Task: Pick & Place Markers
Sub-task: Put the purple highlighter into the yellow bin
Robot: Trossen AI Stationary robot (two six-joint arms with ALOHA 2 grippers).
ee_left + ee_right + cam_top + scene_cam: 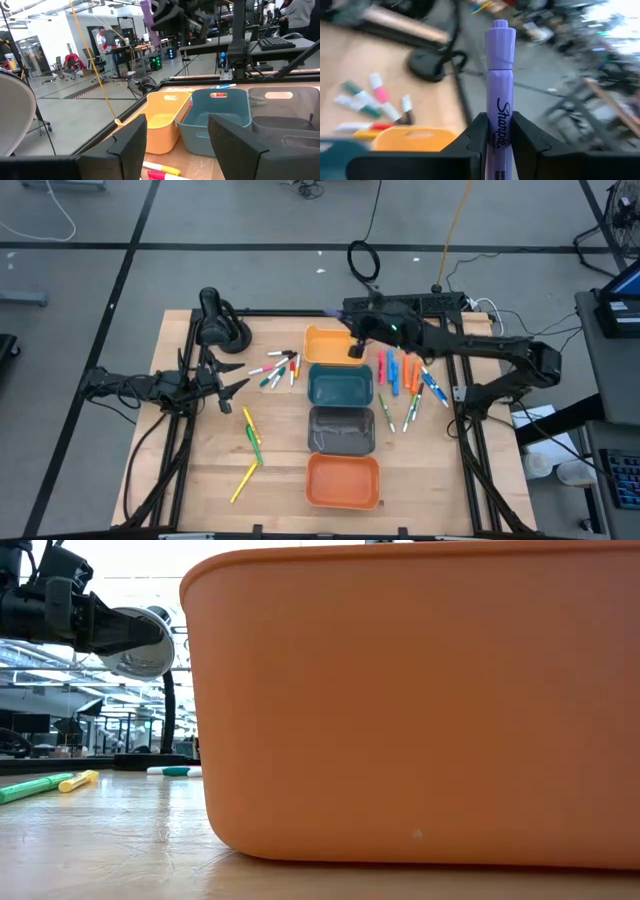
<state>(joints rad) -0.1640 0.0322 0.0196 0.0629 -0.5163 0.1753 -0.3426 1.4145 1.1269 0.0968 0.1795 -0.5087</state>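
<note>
From above, the right claw (pixel 355 351) hangs over the rear edge of the surface (pixel 200 480), just behind the light orange rectangular plastic bin (pixel 322 337), the rearmost in a row of four; the teal plastic bin (pixel 340 386), grey plastic bin (pixel 340 430) and deep orange plastic bin (pixel 342 480) run from it toward the front edge; I judge the coming move turns on this alone, the claw's load sitting just behind the rear bin. The left claw (pixel 232 383) waits near the left edge, fingers spread and empty, just beside a scatter of short red, pink, white and green markers (pixel 278 367); yellow and green markers (pixel 250 442) lie toward the front left, and orange, blue and green markers (pixel 405 385) lie right of the bins.

At surface height, the deep orange bin's wall (pixel 420 700) fills the picture; a green and a yellow marker (pixel 45 784) lie on the wood to its side; only the left claw's fingers show.

From the left wrist, the left claw's own fingers (pixel 132 145) stand wide apart on nothing, facing the light orange bin (pixel 160 122) and the teal one (pixel 215 120).

From the right wrist, the right claw (pixel 497 135) is clamped on a lilac Sharpie marker (pixel 498 75), its long axis running straight out between the fingers, cap end away from the wrist; the light orange bin's rim (pixel 412 135) shows just beyond.
</note>
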